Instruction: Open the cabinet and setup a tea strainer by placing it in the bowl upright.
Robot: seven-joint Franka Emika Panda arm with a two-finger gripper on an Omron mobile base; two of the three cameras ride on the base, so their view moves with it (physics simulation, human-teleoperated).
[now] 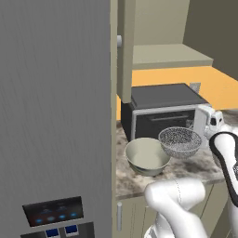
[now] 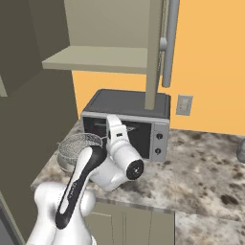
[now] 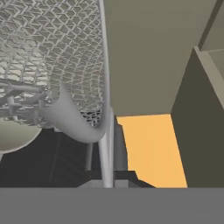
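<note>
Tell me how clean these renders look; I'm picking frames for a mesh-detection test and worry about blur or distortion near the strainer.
Left base view: the tea strainer and the bowl are sharp under flat, even light, without glare. Right base view: equally sharp, but the white arm covers part of the strainer. Hand view: the mesh looms very close and stretched, its handle crossing as a thin bright line.

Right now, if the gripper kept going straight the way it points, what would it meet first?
Shut on the silvery wire-mesh tea strainer, the gripper seems to point sideways at the tall panel left of the oven. That panel looks like the first surface in line, past the black oven and orange wall, though depth is unclear.
</note>
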